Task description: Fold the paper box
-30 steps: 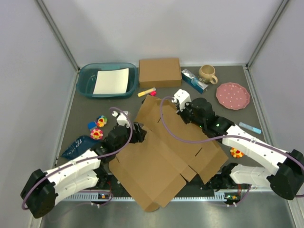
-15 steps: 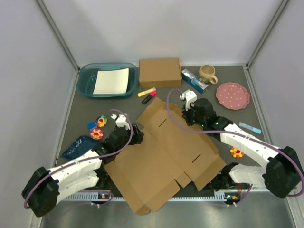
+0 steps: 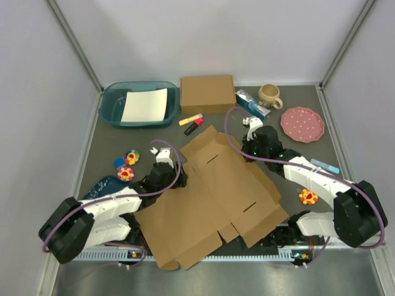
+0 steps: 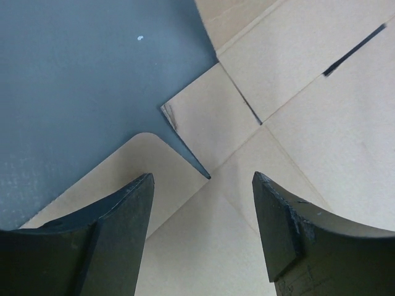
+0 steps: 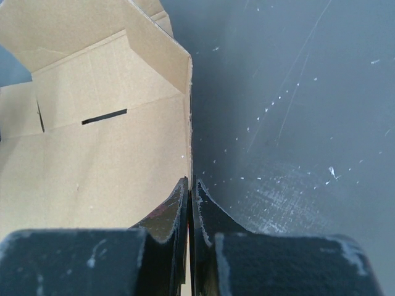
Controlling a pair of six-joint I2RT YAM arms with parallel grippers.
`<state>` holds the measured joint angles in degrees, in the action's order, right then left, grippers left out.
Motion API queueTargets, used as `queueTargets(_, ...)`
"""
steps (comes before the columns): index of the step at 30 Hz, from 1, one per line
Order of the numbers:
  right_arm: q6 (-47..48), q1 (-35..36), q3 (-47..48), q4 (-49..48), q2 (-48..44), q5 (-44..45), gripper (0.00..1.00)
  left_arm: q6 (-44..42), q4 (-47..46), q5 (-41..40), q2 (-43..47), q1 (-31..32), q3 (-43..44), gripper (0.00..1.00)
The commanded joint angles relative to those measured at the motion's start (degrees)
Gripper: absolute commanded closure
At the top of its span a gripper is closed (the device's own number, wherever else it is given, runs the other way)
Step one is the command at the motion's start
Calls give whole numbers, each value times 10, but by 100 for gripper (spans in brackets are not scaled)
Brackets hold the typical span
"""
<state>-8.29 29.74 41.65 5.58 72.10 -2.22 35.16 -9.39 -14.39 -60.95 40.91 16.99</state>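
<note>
- The paper box (image 3: 210,200) lies opened out as a flat sheet on the grey table (image 3: 108,145), filling the lower middle of the top view. Its near corner hangs past the table's bottom edge, between the two arm bases.
- At centre left, the left gripper (image 3: 176,174) hangs over the sheet's left edge. In its wrist view the fingers (image 4: 120,213) are spread wide with nothing between them. Below them is a pointed notch where two flaps meet.
- At right of centre, the right gripper (image 3: 245,145) sits at the sheet's upper right edge. In its wrist view the fingers (image 5: 176,206) are pressed together, pinching the cardboard's edge, and the flap there is raised.
- A blue packet (image 3: 102,188) and two flower toys (image 3: 126,174) lie at mid left. Another flower toy (image 3: 307,197) lies at lower right.
- A yellow marker (image 3: 190,119) and a red marker (image 3: 194,126) lie just beyond the sheet's far corner.
- Along the top: a teal bin (image 3: 111,102) holding white paper (image 3: 145,105), a smaller closed brown box (image 3: 208,94), a mug (image 3: 270,95), and a pink plate (image 3: 302,124).
</note>
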Motion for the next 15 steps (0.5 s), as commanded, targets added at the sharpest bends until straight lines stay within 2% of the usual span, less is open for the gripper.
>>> queueTargets(1, -28, -20, -5, -24, 16, -28, 100, -7, -49, 10, -50, -10, 42, 29)
queueTargets(8, -32, -24, -9, -30, 21, -43, 100, -10, -73, 23, -68, -39, 81, 29)
queueTargets(15, -32, -24, -9, -30, 31, -50, 100, 1, -53, 83, -134, -87, 113, 30)
